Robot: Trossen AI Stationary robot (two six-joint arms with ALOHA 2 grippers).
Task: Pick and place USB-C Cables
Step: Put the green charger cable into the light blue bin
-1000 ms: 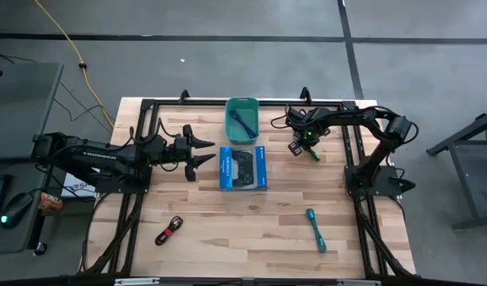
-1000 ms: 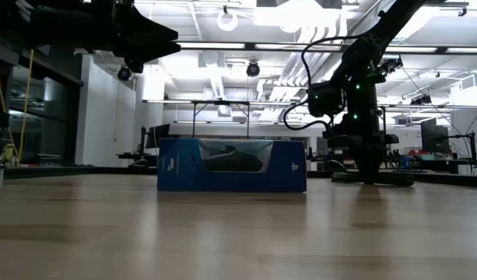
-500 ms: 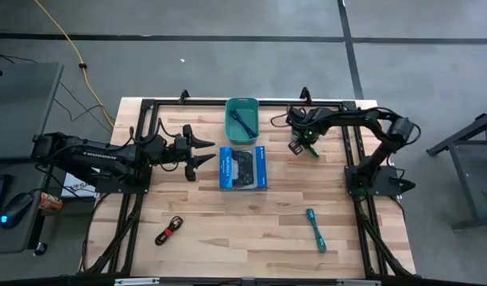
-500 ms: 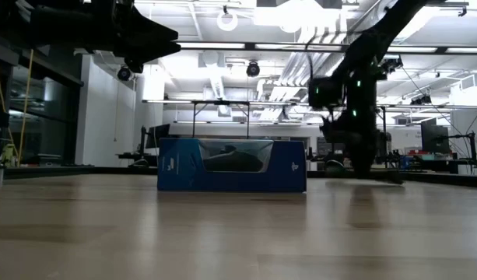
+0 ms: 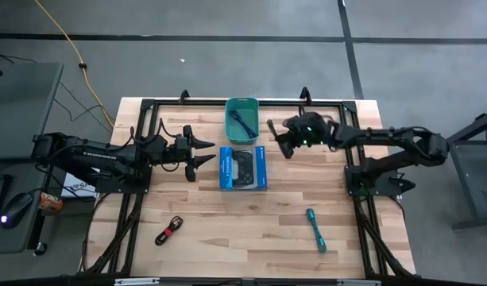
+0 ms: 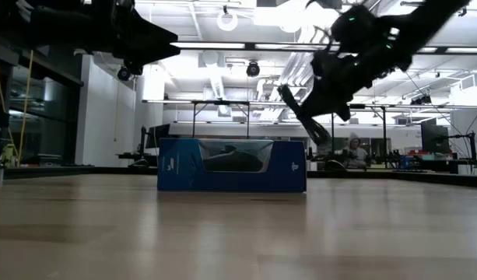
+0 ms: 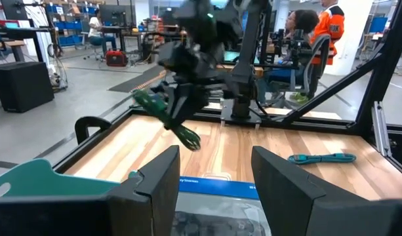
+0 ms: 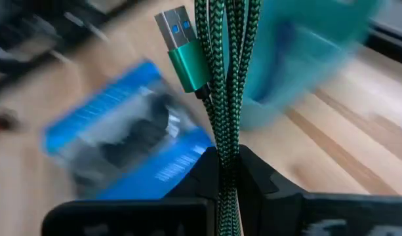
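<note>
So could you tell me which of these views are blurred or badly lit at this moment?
Right wrist view: the green cable in the right gripper is sharp, the blue box and teal bin behind it smeared. Low view: bright ceiling lights leave both arms as dark silhouettes. High view: evenly lit and sharp.

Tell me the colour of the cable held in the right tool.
Green, braided with black flecks: the green cable, clearest in the right wrist view.

green cable [image 8: 220, 98] in air (pinched) | blue [image 5: 243, 121] binned | teal [image 5: 316, 229], black [image 5: 169, 230] on table
</note>
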